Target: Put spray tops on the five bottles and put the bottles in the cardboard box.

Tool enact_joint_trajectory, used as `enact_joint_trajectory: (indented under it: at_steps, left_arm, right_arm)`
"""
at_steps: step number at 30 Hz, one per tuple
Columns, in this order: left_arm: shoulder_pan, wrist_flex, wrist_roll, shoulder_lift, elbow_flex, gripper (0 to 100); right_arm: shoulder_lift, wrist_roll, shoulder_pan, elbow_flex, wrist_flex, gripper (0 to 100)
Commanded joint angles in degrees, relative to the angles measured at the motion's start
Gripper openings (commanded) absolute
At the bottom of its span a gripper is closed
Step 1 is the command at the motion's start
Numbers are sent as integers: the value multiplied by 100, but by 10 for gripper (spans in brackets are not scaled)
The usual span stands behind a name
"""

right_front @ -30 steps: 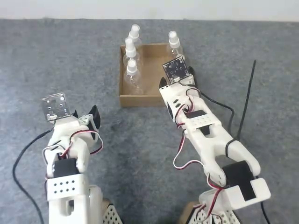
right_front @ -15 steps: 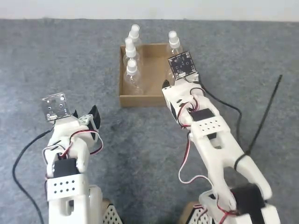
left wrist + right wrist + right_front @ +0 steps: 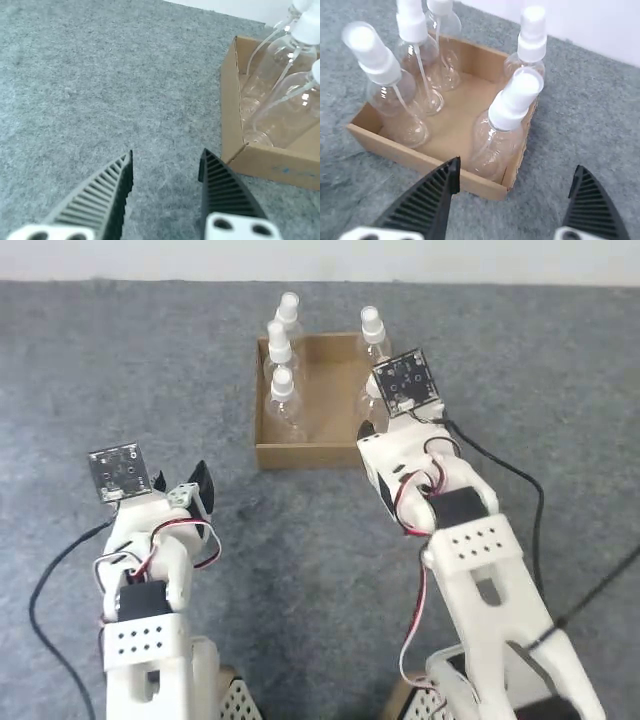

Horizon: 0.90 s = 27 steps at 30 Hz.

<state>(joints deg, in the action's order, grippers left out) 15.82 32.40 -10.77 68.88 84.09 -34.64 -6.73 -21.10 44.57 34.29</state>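
Cardboard box [image 3: 300, 457] is sitting at 12 o'clock on the grey carpet [image 3: 150, 370]. Five clear bottles are standing upright in it, each wearing a white spray top [image 3: 515, 102].

- Three are lining the box's 9 o'clock wall: front bottle [image 3: 400, 115], middle bottle [image 3: 422, 75], rear bottle [image 3: 445, 55].
- Two are standing on the 3 o'clock side: near-right bottle [image 3: 495, 142] and far-right bottle [image 3: 520, 65]. The far-right one is pressing up to the back corner.

Right gripper [image 3: 515, 185] is hovering just off the box's 5 o'clock corner. Its jaws are spread wide and are gripping nothing.

Left gripper [image 3: 165, 175] is sitting low over the carpet at 7 o'clock of the box, near that corner but not touching it. Its jaws are parted and empty
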Motion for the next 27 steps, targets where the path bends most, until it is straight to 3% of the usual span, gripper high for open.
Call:
enact_joint_trajectory:
  at_steps: [1, 16, 27]
  left_arm:
    - [18, -176, 18, 62, -57, 203]
    - [18, -167, 18, 62, -57, 203]
    - [0, -167, 18, 62, -57, 203]
  right_arm:
    - [-699, 70, 31, -290, 435, 293]
    - [-3073, 70, 31, -290, 2651, 292]
    - [-3697, 70, 40, -281, 3433, 292]
